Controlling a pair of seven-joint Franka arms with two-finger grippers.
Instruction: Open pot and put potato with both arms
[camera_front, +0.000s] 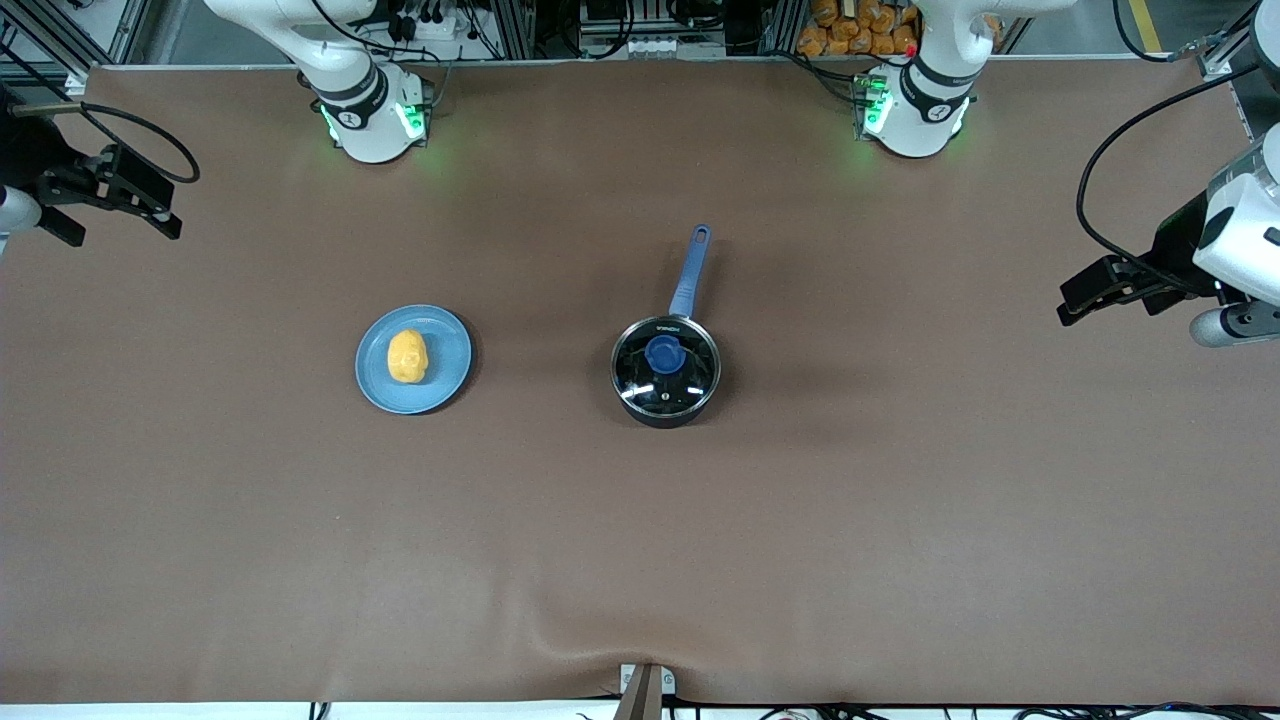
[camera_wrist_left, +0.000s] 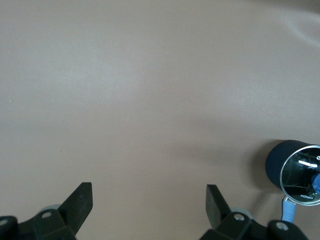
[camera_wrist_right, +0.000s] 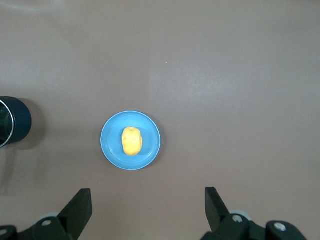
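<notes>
The black pot (camera_front: 665, 372) stands mid-table with its glass lid and blue knob (camera_front: 664, 353) on; its blue handle (camera_front: 690, 270) points toward the robot bases. The yellow-orange potato (camera_front: 407, 357) lies on a flat blue plate (camera_front: 450, 350) beside the pot, toward the right arm's end. My left gripper (camera_front: 1105, 298) is open and empty, up over the left arm's end of the table; its wrist view (camera_wrist_left: 149, 192) shows the pot (camera_wrist_left: 295, 167) at the edge. My right gripper (camera_front: 118, 225) is open and empty over the right arm's end; its wrist view (camera_wrist_right: 148, 197) shows the potato (camera_wrist_right: 132, 141), the plate (camera_wrist_right: 150, 135) and the pot's side (camera_wrist_right: 12, 122).
A brown cover (camera_front: 640, 540) spreads over the whole table, with a small wrinkle and a clamp (camera_front: 645, 690) at the front edge. Both arm bases (camera_front: 375, 115) (camera_front: 915, 110) stand at the table's back edge.
</notes>
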